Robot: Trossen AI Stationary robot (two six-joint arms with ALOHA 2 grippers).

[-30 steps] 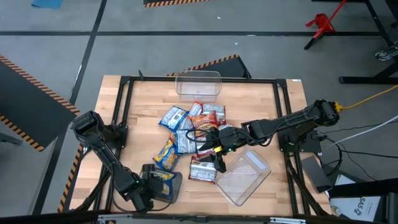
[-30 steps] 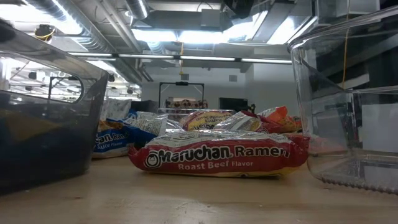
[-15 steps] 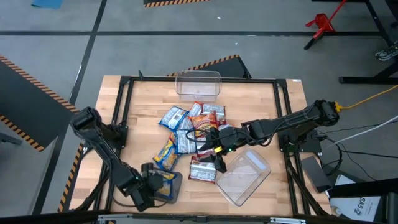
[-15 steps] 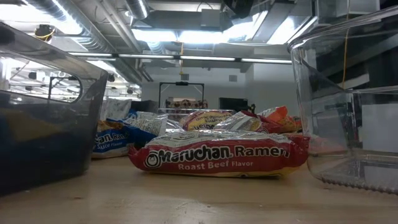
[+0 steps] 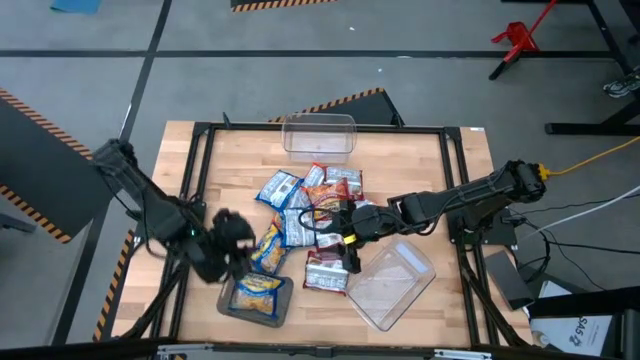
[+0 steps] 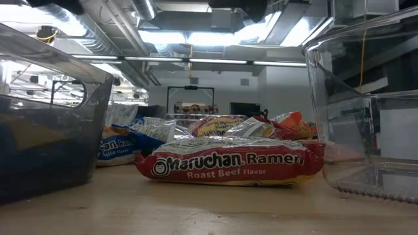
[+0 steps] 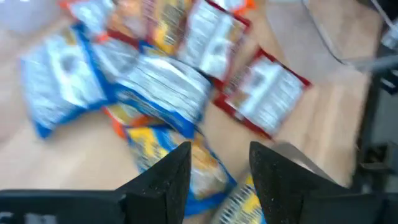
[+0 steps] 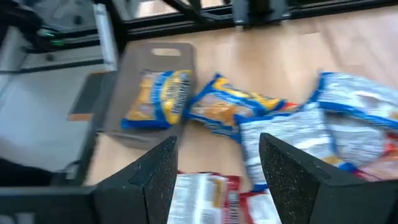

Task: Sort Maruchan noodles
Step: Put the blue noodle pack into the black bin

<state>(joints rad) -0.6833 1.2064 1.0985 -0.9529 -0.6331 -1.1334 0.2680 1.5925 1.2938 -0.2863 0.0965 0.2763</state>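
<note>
both grippers' fingers (image 7: pixel 177 180) seem parted above noodles (image 5: pixel 310 210)

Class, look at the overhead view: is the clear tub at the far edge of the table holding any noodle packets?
No: the clear tub at the far edge shows only bare table through it, no packets.

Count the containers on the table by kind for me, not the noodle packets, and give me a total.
Clear tubs: 2
Grey tray: 1
Total: 3
</note>
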